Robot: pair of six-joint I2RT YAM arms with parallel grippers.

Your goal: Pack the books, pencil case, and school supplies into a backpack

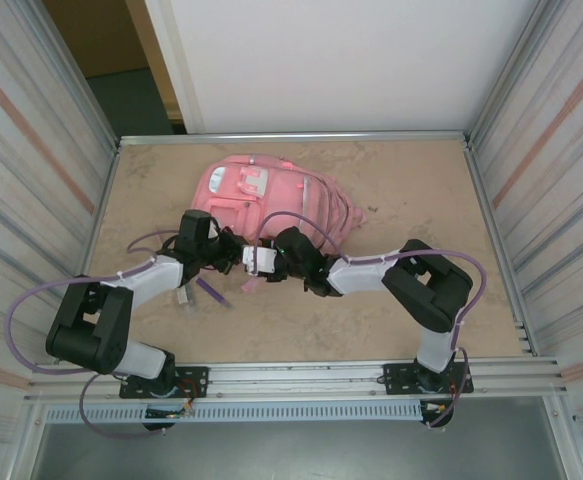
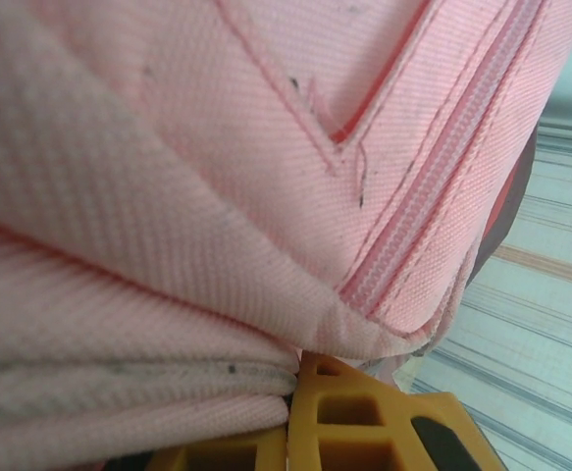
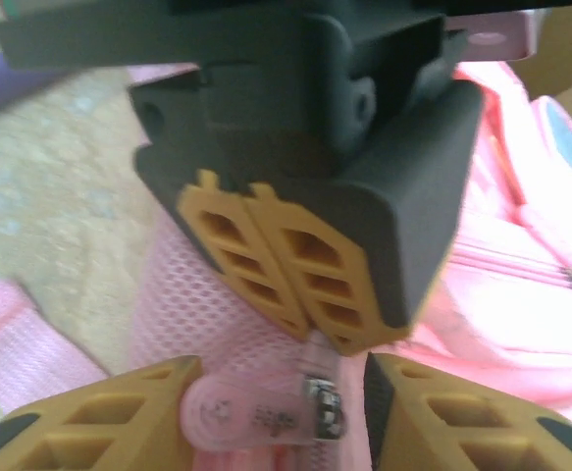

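The pink backpack [image 1: 271, 195] lies flat at the middle back of the table. My left gripper [image 1: 231, 249] is at its near edge, shut on a fold of pink backpack fabric [image 2: 168, 324]; its yellow fingers [image 2: 364, 422] meet at the cloth. My right gripper [image 3: 281, 412] faces it, open, with a translucent pink zipper pull [image 3: 246, 417] lying between its fingers [image 3: 99, 417] over mesh. The left gripper [image 3: 310, 334] pinches just above that pull. A purple pen [image 1: 211, 292] and a tiny grey-white piece [image 1: 182, 296] lie on the table. Book, pencil case and folder are out of view.
A loose pink strap [image 1: 249, 285] trails on the table [image 1: 391, 200] near the grippers. Metal rails and corrugated walls [image 1: 31, 170] fence the table on the left and right. Bare tabletop stretches right of the backpack and along the near edge.
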